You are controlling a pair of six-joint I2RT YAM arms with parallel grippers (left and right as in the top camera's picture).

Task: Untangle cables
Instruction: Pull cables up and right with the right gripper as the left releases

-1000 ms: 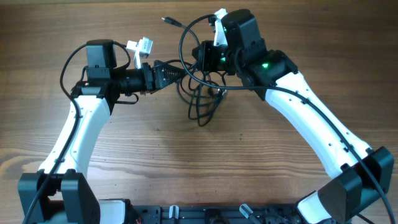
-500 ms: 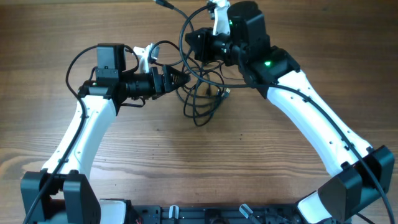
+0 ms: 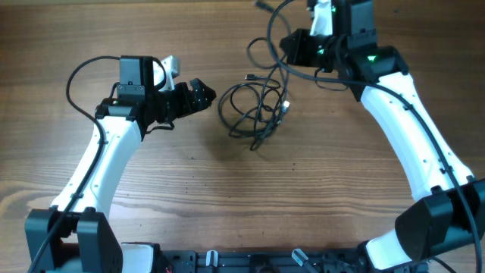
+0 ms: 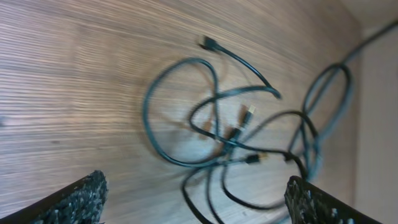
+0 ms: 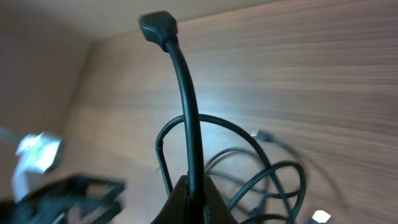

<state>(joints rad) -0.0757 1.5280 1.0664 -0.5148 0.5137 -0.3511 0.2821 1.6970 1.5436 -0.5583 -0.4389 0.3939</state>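
Cables (image 3: 254, 114) in loose heap, strand in R jaws — L jaws apart

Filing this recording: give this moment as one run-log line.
left gripper: open, empty | right gripper: shut on one cable | cables: tangled loops on table

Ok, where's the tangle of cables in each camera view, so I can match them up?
Overhead: the cables lie upper centre, between the two arms.
Left wrist: the cables fill the centre and right, loops spread wide.
Right wrist: the cables loop at lower right, with one strand rising up the middle to a plug near the top.
Shared landmark: the wooden table beneath them, with its grain visible in all three.
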